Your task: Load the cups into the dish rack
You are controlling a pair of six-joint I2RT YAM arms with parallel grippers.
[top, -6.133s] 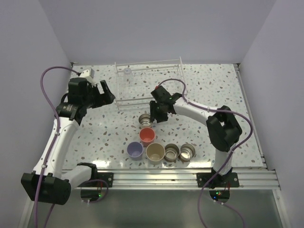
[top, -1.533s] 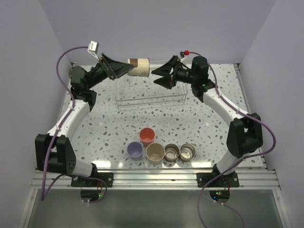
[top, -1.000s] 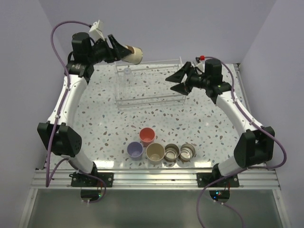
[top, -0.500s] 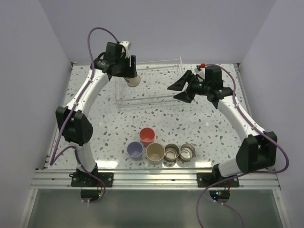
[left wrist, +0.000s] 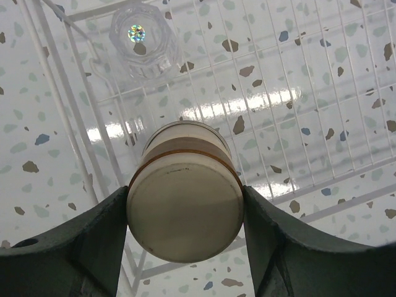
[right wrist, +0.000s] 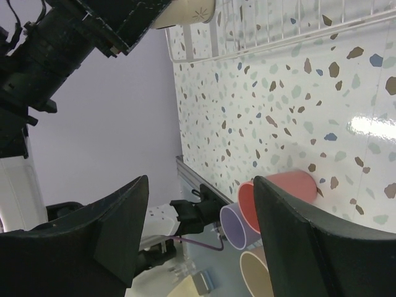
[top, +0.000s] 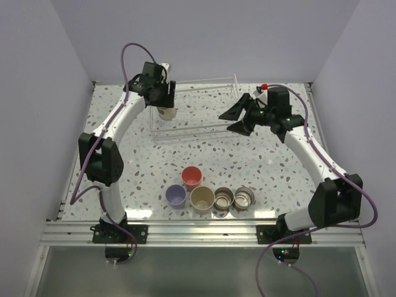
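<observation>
– Five cups in a row on the desk [top: 297, 167], near the arm bases. Which step is in hand?

– Placing one. The left gripper [left wrist: 185, 213] clamps a steel cup [left wrist: 184, 154] by its sides, one finger on each flank, tan base towards the wrist camera, so I judge its mouth faces down. It hangs over the left part of the dish rack [top: 198, 133], above the wire floor, and I cannot tell whether it touches.

– And the next move?

– Probably a straight descent until the rim sits on the bars, then the jaws part and lift clear. The fingers need room inside the left wall.

– Anything in the way?

– The clear cup [left wrist: 141, 38] sits in the far left corner of the rack, near the held one but apart from it. The rack's thin side bars run just beside the left finger, so a sideways drift could catch them.

– The other arm?

– The right gripper [top: 235, 121] hovers at the rack's right end, jaws spread and empty, well apart from the left.

– What's left?

– The coral cup [top: 192, 177], lavender cup [top: 176, 196], beige cup [top: 202, 198] and two steel cups [top: 223, 198] [top: 244, 198].
</observation>
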